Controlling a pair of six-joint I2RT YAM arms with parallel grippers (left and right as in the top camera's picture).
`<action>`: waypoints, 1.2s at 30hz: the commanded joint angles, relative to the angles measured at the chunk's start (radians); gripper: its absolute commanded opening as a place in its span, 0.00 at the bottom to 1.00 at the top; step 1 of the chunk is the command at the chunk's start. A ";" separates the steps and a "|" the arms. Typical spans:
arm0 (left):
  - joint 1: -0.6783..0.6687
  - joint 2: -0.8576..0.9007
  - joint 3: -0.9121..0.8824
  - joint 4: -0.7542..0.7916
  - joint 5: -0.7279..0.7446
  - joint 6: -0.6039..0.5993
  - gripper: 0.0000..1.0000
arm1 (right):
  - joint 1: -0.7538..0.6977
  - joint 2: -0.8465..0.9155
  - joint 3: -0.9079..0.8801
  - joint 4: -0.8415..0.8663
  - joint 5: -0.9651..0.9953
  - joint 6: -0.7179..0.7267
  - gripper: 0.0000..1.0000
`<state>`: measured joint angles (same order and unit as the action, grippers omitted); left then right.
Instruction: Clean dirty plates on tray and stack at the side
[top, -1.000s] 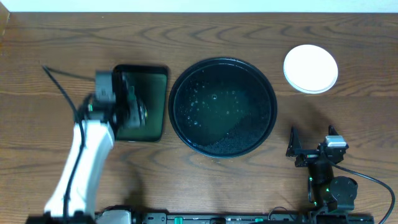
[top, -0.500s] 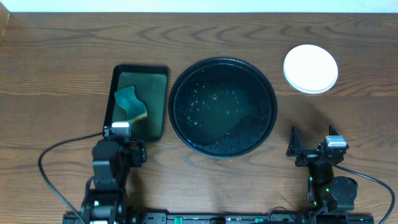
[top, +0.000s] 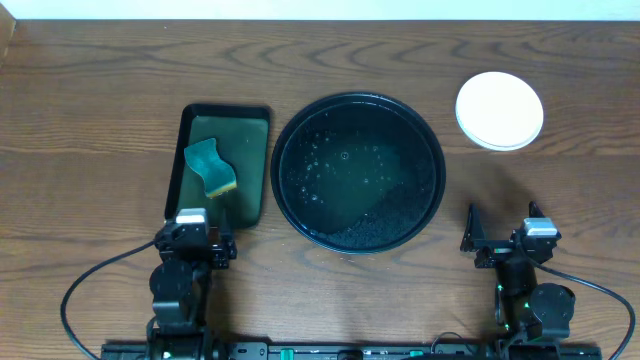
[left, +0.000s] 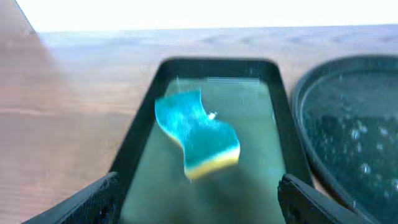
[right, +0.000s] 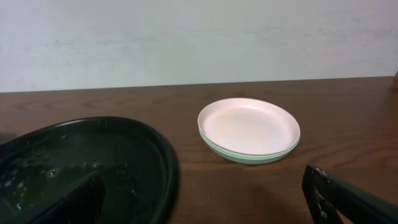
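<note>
The plates (top: 499, 109) stand stacked at the table's far right, white one on top, mint rims showing beneath it in the right wrist view (right: 250, 130). The large round black tray (top: 359, 171) sits mid-table, wet with droplets and holding no plates; it also shows in the right wrist view (right: 81, 165) and the left wrist view (left: 348, 130). My left gripper (top: 192, 240) is open and empty near the front edge, just below the green tray. My right gripper (top: 508, 243) is open and empty at the front right.
A dark green rectangular tray (top: 252, 165) lies left of the black tray, with a blue-and-yellow sponge (top: 211, 167) in it; the sponge also shows in the left wrist view (left: 198, 133). A pale wall runs along the table's far edge.
My left arm has drawn back from over the green tray toward the front edge, leaving the sponge lying in that tray. The right arm has not moved.
</note>
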<state>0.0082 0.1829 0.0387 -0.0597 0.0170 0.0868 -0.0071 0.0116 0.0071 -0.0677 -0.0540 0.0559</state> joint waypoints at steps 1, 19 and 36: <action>0.002 -0.052 -0.035 -0.007 -0.001 0.014 0.80 | -0.009 -0.007 -0.002 -0.004 0.003 -0.013 0.99; 0.002 -0.182 -0.035 -0.009 -0.002 0.013 0.80 | -0.009 -0.007 -0.002 -0.004 0.003 -0.013 0.99; 0.002 -0.182 -0.035 -0.013 -0.032 -0.085 0.80 | -0.009 -0.007 -0.002 -0.004 0.003 -0.013 0.99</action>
<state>0.0086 0.0109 0.0345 -0.0532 0.0124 0.0040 -0.0071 0.0120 0.0071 -0.0677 -0.0544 0.0559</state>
